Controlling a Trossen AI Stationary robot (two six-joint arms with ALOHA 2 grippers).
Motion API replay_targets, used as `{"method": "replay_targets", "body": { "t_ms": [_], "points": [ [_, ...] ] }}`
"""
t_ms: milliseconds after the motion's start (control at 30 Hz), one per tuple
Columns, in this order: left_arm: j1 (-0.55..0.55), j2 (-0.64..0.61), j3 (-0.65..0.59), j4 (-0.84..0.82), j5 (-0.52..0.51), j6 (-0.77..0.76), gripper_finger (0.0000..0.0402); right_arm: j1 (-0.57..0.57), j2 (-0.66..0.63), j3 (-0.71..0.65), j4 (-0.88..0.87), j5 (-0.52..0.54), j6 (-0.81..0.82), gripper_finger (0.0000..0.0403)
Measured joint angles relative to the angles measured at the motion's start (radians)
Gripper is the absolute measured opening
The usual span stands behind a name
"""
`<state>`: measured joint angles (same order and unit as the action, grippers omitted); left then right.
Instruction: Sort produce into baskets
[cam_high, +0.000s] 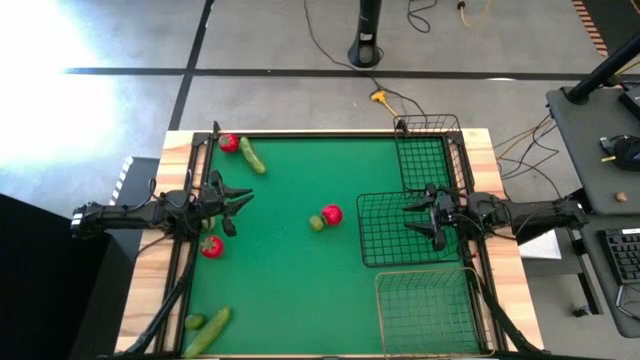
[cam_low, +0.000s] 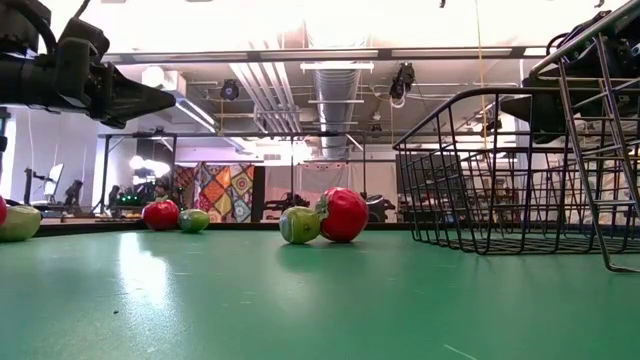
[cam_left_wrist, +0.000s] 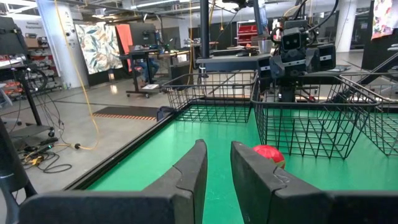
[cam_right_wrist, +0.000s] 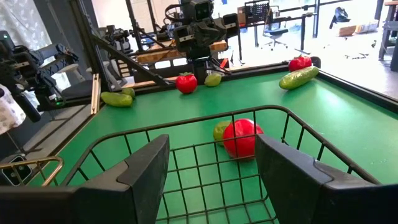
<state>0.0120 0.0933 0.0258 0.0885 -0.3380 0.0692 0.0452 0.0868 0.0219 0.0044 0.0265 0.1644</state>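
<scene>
The right gripper (cam_high: 437, 217), jaws apart and empty, hovers over the square basket (cam_high: 395, 255); the left gripper (cam_high: 232, 200) is slightly open. Just beside that basket sit a red fruit (cam_high: 331, 214) and, probably touching it, a yellow-green fruit (cam_high: 316, 224). Descend squarely on one, avoiding its neighbour.

a red fruit (cam_low: 345, 214) lies mid-surface on the green surface (cam_low: 300, 300), touching a small yellow-green fruit (cam_low: 298, 225). farther back sit another red fruit (cam_low: 160, 214) and a green one (cam_low: 194, 220). a dark wire basket (cam_low: 500, 170) stands toward the right edge. the left claw (cam_low: 150, 100) hovers above, slightly open.
</scene>
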Motion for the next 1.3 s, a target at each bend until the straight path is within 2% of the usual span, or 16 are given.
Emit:
{"method": "replay_targets", "body": {
  "t_ms": [567,633,867,967,1067,1133,1200,1300],
  "points": [
    [0.0,0.0,0.0,0.004,0.0,0.001,0.0056,0.0,0.0,0.0,0.0,0.0,0.0,0.0228],
    [0.002,0.001,0.0,0.06,-0.001,0.014,0.0056,0.0,0.0,0.0,0.0,0.0,0.0,0.0228],
    [0.002,0.002,0.0,0.405,0.026,-0.203,0.0056,0.0,0.0,0.0,0.0,0.0,0.0,0.0228],
    [0.002,0.001,0.0,0.501,0.026,-0.188,0.0056,0.0,0.0,0.0,0.0,0.0,0.0,0.0228],
    [0.003,0.006,0.007,0.57,-0.059,-0.012,0.0056,0.0,0.0,0.0,0.0,0.0,0.0,0.0228],
    [0.003,0.016,0.011,0.615,-0.192,0.105,0.0056,0.0,0.0,0.0,0.0,0.0,0.0,0.0228],
    [0.008,0.035,0.011,0.695,-0.304,0.123,0.0056,0.0,0.0,0.0,0.0,0.0,0.0,0.0228],
    [0.03,0.079,0.011,0.791,-0.309,0.135,0.0056,0.0,0.0,0.0,0.0,0.0,0.0,0.0228]
  ]
}}
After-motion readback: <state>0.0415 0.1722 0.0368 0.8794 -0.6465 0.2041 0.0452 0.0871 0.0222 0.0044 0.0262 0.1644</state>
